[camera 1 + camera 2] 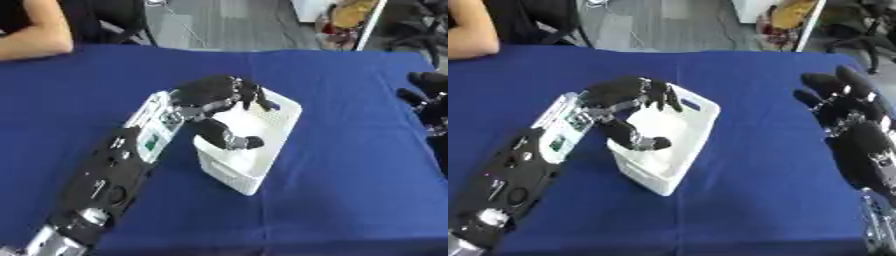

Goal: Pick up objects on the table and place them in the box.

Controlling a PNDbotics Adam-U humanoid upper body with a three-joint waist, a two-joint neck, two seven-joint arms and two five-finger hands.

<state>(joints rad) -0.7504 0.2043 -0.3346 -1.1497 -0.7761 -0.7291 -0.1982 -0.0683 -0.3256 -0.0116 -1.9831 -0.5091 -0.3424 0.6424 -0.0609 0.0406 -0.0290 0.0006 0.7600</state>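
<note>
White box point(255, 165) sits near the middle of the blue worktop point(350, 165), turned at an angle, one corner pointing near and its slotted handle wall toward the far right. Its inside shows only white; whether anything lies in it cannot be told. Left hand point(214, 95) hangs over the box's far-left rim, the fingers point(260, 99) curled downward over the opening and the thumb point(229, 137) pointing right, out across the opening; nothing can be seen held between them. The black forearm runs from the near-left corner up to the box. Right hand point(846, 112) rests at the right edge, well apart from the box, fingers straight and pointing far, relaxed and holding nothing.
</note>
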